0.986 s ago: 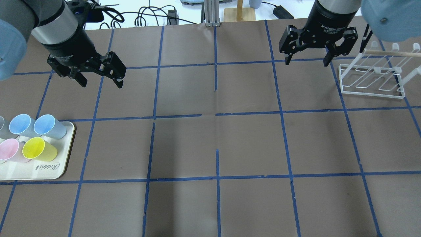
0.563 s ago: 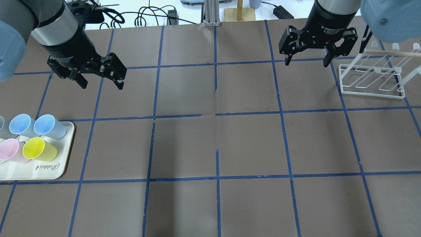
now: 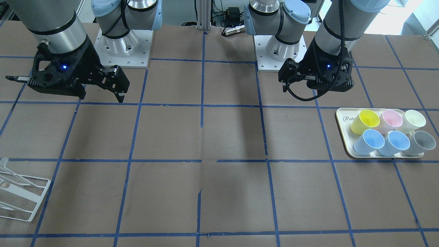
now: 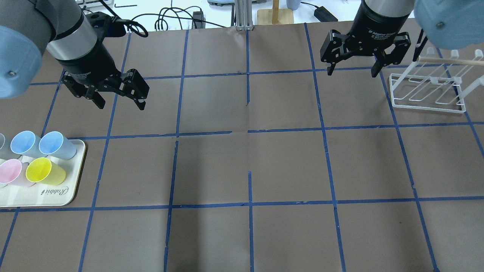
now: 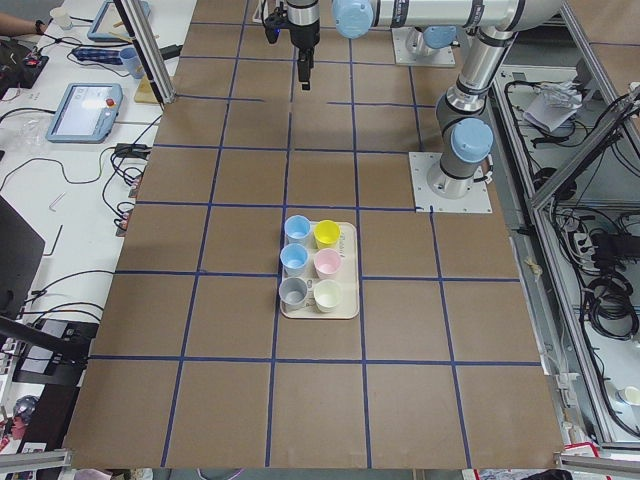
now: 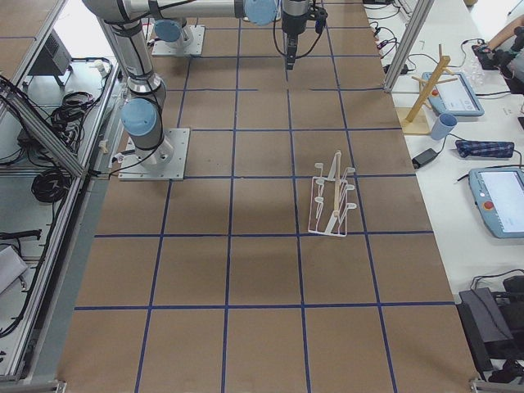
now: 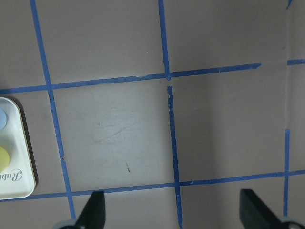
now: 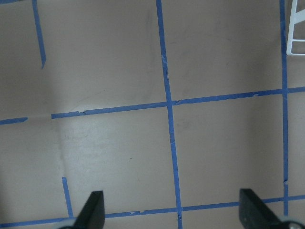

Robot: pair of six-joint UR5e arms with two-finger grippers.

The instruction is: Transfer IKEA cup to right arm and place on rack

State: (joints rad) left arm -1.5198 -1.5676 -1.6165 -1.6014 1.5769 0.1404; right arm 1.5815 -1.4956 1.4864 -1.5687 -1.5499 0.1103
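Two pale sky-blue IKEA cups [image 4: 24, 142] [image 4: 56, 145] stand upright on a cream tray [image 4: 56, 196] at the table's left edge; they also show in the front view [image 3: 368, 141] [image 3: 394, 142]. My left gripper [image 4: 121, 105] is open and empty, hovering above the table beyond and to the right of the tray. Its wrist view [image 7: 174, 210] shows bare table and the tray's edge [image 7: 14, 152]. My right gripper [image 4: 352, 72] is open and empty, just left of the white wire rack [image 4: 427, 90]. The rack holds nothing.
A yellow cup [image 4: 41, 170] and a pink cup [image 4: 9, 172] share the tray, along with a grey cup [image 3: 423, 141] and a cream cup [image 3: 415, 120]. A wooden stand [image 4: 275, 13] and cables lie beyond the far edge. Blue tape lines grid the brown table.
My left gripper has moved a little toward the near side and to the right, staying open. The right gripper has barely moved.
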